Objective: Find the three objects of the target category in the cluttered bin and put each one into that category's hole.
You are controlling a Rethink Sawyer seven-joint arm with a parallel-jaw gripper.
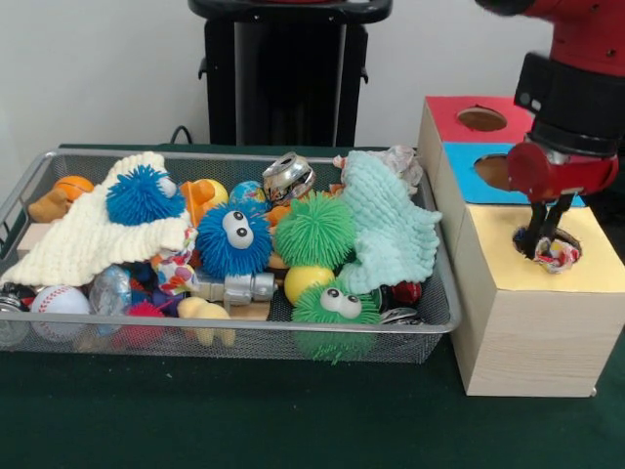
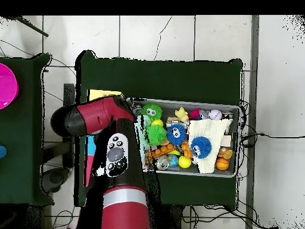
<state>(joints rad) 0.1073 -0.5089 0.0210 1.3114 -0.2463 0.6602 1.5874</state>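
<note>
Gripper (image 1: 547, 237) down over yellow hole (image 1: 550, 245) on wooden box (image 1: 527, 322), fingers close together and pinched on multicolored rope toy (image 1: 558, 257), which sits at the hole's rim, partly inside. Red hole (image 1: 481, 119) and blue hole (image 1: 496, 172) further back on same box, both unoccupied. Wire bin (image 1: 39, 176) just left of box, packed: blue fuzzy ball with googly eyes (image 1: 232, 237) mid-bin, second blue fuzzy ball (image 1: 140, 194) on cream cloth (image 1: 88, 244), green fuzzy ball (image 1: 314, 231) beside mint cloth (image 1: 391, 230), green googly-eyed ball (image 1: 335, 308) against front wall, yellow ball (image 1: 306, 281) just behind it, baseball (image 1: 59, 301) at front left corner, crushed silver can (image 1: 288, 176) at back. Overhead: arm (image 2: 98, 116) covers box, only parts of yellow, blue and red tops visible; bin (image 2: 237, 110) to its right on dark green table (image 2: 179, 74).
</note>
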